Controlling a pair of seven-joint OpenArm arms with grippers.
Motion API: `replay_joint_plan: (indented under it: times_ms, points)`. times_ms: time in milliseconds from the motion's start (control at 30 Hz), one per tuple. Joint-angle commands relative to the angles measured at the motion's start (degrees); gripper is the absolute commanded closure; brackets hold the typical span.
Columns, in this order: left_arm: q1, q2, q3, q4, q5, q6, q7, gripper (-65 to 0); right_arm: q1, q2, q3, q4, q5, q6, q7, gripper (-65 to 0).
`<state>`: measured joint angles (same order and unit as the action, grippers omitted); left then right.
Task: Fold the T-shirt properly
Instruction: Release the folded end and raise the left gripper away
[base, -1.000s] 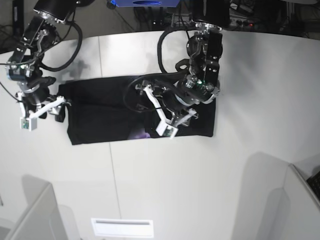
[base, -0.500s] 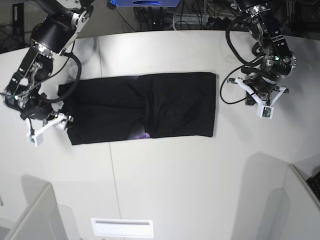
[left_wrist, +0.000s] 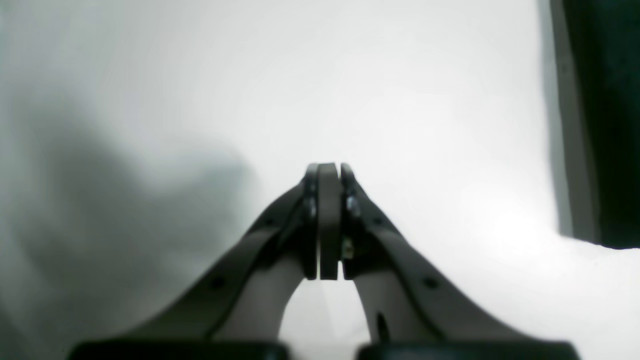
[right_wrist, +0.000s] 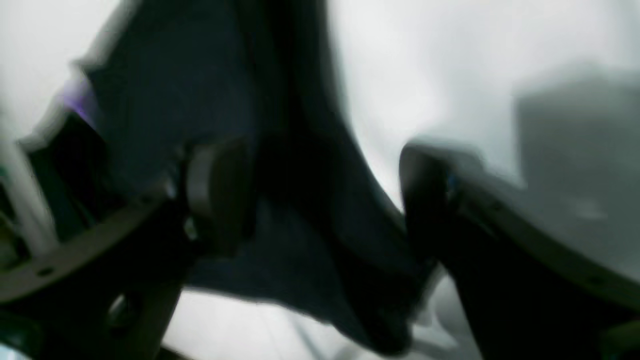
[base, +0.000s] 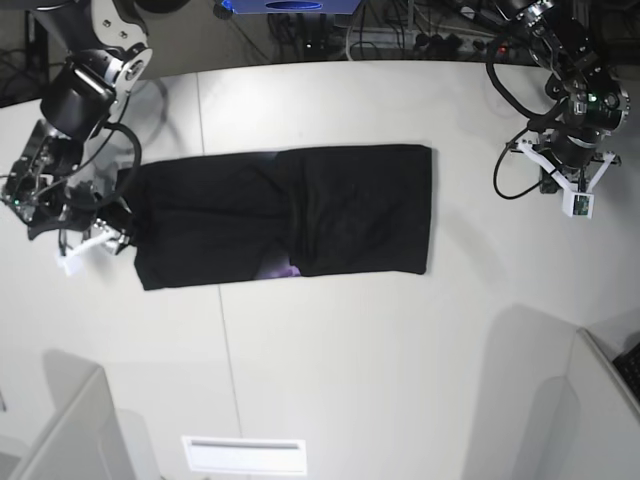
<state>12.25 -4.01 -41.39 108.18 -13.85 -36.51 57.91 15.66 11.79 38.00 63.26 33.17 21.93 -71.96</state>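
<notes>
One soft, limp T-shirt (base: 285, 215) lies as a long band across the bench (base: 330, 350); likely light and best pinched at an end edge. Right fingers (right_wrist: 220, 195) spread around its end; left fingers (left_wrist: 320, 220) pressed together, empty, well apart.

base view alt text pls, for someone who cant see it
A black T-shirt, folded into a long band, lies flat across a white table, with a speck of purple print showing at its near edge. The right gripper sits at the band's end on the view's left, fingers apart; the left gripper is over bare table, clear of the cloth.
</notes>
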Motion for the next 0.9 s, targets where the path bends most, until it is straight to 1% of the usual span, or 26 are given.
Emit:
replay_joint_plan:
  times_ms: [0, 100, 200, 367, 567, 600, 667, 700, 767, 833, 867]
  points:
    - [-0.3, -0.5, 1.1, 0.3, -0.6, -0.2, -0.8, 0.0, 0.9, 0.6, -0.1, 0.6, -0.1, 0.0, -0.3, -45.5]
    - [-0.2, -0.6, 4.5, -1.1, -0.4, 0.0, -0.8, 0.0, -0.1, -1.3, -0.2, 0.9, -0.1, 0.1, -0.9, -45.5]
    - [-0.3, -0.5, 6.1, -1.5, -0.4, 0.0, -0.8, 0.0, -1.7, -3.0, -0.3, 4.6, -0.1, 0.1, -1.8, -45.5]
    - [-1.2, -0.2, 8.7, -1.9, -0.4, 0.0, -0.8, 0.0, -3.5, -3.4, -5.2, 7.5, -0.1, 0.1, -1.8, -45.3]
    - [-2.7, -0.1, 10.9, -6.2, -0.4, 0.1, -0.9, 0.0, -4.5, -3.6, -5.7, 6.8, -0.1, 0.1, 1.7, -44.7]
    - [-2.8, -0.1, 10.9, -7.0, -0.4, 0.1, -1.5, 0.0, -4.5, -3.6, -5.7, 6.3, -0.1, 0.1, 1.7, -44.6]
    - [-2.6, -0.1, 11.1, -8.4, -0.4, 0.2, -5.2, 0.0, -4.5, -3.6, -5.7, 5.7, -0.1, 0.1, 1.9, -43.5]
    - [-2.3, -0.1, 11.2, -8.9, -0.4, 1.0, -6.8, 0.0, -4.5, -3.6, -5.7, 5.5, -0.1, 0.1, 1.9, -41.3]
    - [-2.1, -0.1, 11.2, -10.0, -0.4, 3.4, -8.9, 0.0, -4.5, -3.6, -5.7, 4.7, -0.1, 0.1, 1.9, -32.6]
    - [-2.1, -0.2, 11.2, -11.5, -0.4, 3.9, -9.0, 0.0, -4.5, -3.6, -5.7, 4.0, -0.1, 0.1, 2.0, -21.5]
    - [-2.2, -0.2, 11.2, -12.1, -0.4, 3.9, -9.1, 0.0, -4.3, -3.6, -5.5, 4.0, -0.1, 0.1, 2.0, -14.3]
